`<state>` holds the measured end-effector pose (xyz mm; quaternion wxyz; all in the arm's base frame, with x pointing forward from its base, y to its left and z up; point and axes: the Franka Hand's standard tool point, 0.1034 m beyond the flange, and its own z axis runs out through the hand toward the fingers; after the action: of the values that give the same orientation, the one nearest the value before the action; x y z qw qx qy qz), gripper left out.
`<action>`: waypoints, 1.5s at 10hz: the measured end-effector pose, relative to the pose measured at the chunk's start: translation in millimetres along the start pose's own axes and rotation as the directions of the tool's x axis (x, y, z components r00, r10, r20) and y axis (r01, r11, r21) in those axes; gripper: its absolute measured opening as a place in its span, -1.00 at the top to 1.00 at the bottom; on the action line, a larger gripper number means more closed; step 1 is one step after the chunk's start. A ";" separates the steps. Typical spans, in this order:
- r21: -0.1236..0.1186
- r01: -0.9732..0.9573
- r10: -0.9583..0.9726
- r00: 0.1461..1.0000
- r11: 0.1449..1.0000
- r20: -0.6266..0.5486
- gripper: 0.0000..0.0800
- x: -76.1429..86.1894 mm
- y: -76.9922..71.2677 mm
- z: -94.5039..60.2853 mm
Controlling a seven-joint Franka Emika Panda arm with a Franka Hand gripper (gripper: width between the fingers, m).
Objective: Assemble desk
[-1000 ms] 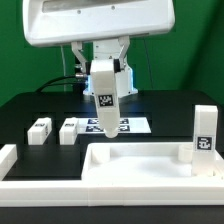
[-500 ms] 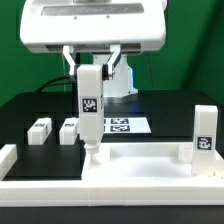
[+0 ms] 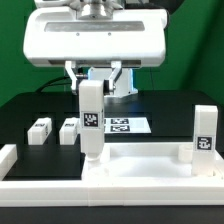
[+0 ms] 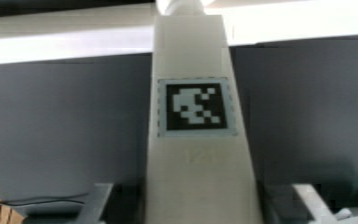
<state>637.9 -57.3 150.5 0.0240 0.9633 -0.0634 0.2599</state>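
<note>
Here, jaws clamped on upright leg [image 3: 90, 120] — lower end at tabletop [image 3: 150, 185] corner, second leg [image 3: 203, 133] standing at another corner.

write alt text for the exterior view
The tool holds a desk leg upright, its lower end at the tabletop's near corner on the exterior view's left. A second leg stands at the corner on that view's right; two more legs lie on the black table.

upright leg [image 3: 90, 120], lower end at tabletop [image 3: 150, 170] left corner
</note>
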 end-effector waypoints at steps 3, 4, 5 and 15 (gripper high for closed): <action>0.000 0.011 -0.011 1.000 1.000 0.025 0.27 -13.8 -5.6 12.2; -0.001 0.013 -0.013 0.999 1.000 0.031 0.27 -16.8 -5.6 15.4; -0.002 0.014 -0.014 0.999 1.000 0.033 0.27 -18.1 -5.8 16.9; -0.016 0.021 -0.021 1.000 1.000 0.006 -0.56 -21.9 -4.5 24.2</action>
<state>631.8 -52.3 118.6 0.0341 0.9644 -0.0553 0.2562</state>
